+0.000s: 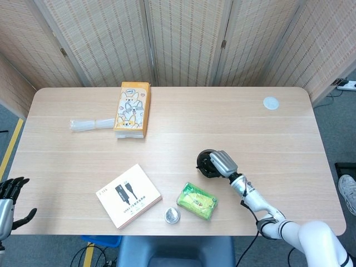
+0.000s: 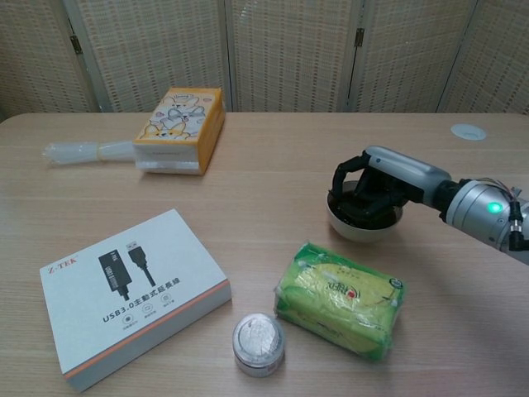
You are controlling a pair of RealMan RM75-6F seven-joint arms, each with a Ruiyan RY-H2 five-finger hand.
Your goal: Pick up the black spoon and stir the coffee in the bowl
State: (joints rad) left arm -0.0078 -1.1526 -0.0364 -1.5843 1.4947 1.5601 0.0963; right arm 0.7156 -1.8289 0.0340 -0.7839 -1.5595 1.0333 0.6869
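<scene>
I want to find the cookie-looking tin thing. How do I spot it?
Start at the long wooden table and go to its near edge. There, between the white USB cable box and the green crinkly snack packet, sits a small round silver tin. It is the only shiny, round thing among flat packages.

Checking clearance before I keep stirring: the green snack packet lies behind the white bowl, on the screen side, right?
Not quite. The green snack packet lies in front of the white bowl, on the robot's side, as the chest view shows. The right hand is over the bowl.
</scene>
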